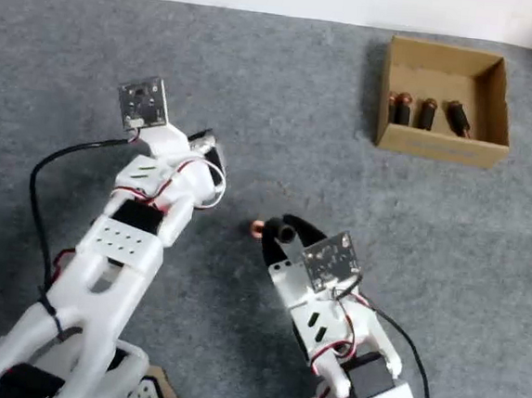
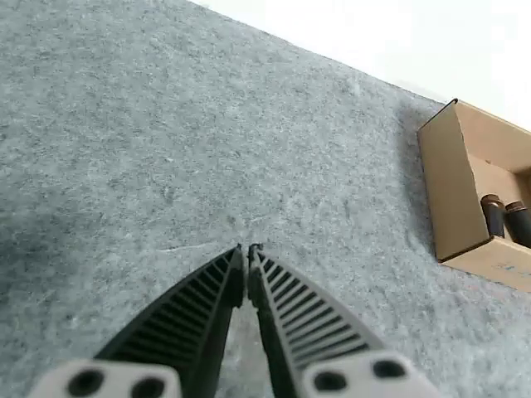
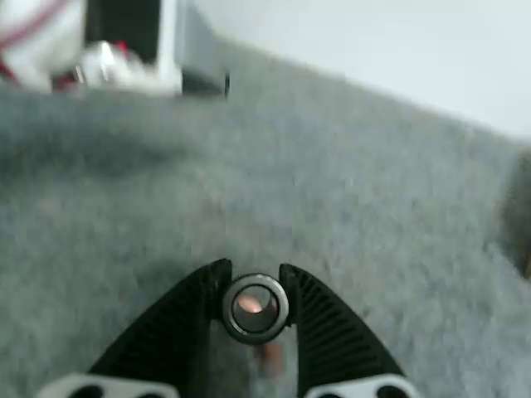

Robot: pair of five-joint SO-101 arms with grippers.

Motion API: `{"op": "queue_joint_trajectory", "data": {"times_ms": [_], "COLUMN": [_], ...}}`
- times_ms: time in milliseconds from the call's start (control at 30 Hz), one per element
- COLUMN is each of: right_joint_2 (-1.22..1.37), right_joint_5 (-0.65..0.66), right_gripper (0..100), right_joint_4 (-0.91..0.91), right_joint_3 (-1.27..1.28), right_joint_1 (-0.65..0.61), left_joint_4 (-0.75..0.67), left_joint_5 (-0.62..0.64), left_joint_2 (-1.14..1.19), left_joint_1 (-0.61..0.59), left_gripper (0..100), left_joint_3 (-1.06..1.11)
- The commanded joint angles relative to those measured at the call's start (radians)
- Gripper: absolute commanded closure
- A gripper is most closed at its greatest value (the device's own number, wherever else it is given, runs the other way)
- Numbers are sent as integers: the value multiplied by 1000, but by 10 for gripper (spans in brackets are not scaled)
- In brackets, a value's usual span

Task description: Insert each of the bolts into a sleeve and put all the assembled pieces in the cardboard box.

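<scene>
The right pincer grips an empty sleeve, mid-frame; the left pincer is closed on nothing. Hold tight and carry it level to the cardboard box, upper right, beside four pieces.

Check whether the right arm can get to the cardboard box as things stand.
Probably yes: only bare grey mat lies between the right gripper, shut on a sleeve, and the cardboard box, and the left arm is off to the other side.
</scene>
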Motion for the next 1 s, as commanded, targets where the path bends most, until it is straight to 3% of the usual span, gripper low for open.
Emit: {"op": "queue_joint_trajectory", "data": {"times_ms": [0,233,667,867,967], "right_joint_2": [71,349,938,1095,1096], "right_joint_5": [49,57,58,58,58], "right_gripper": [993,993,989,775,743], "right_joint_4": [18,22,366,512,547], "right_joint_3": [1,-8,-361,-522,-570], "right_joint_1": [-2,114,188,189,188], "left_joint_4": [6,2,6,6,6], "left_joint_5": [3,3,3,3,3], "left_joint_2": [-12,-12,-12,-5,-4], "left_joint_1": [-8,-8,-8,-8,-8], "left_gripper": [966,966,966,966,966], "left_joint_3": [-53,-27,-25,-24,-24]}}
